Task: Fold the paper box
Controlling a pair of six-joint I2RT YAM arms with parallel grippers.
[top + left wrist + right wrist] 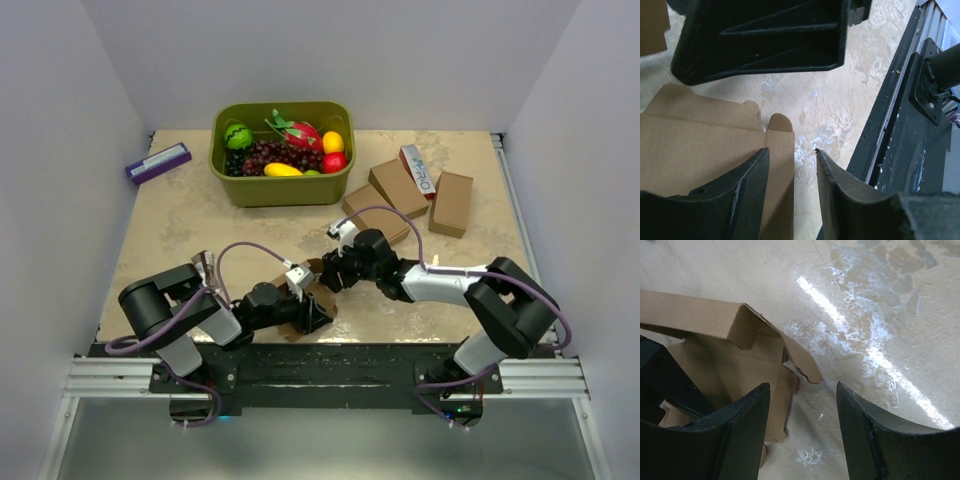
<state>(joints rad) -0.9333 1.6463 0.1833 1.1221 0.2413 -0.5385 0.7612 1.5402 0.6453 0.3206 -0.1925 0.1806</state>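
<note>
Black-jointed, silver-linked left arm [185, 308] and right arm [455, 285] trail purple cables [243, 246].

Green bin [283, 190] holding fruit [272, 155] at the far edge of the worktop [180, 230], purple-and-white box [158, 162] lying left of it, white-and-red lettered carton [419, 170] resting among three closed brown cartons [452, 204].
</note>
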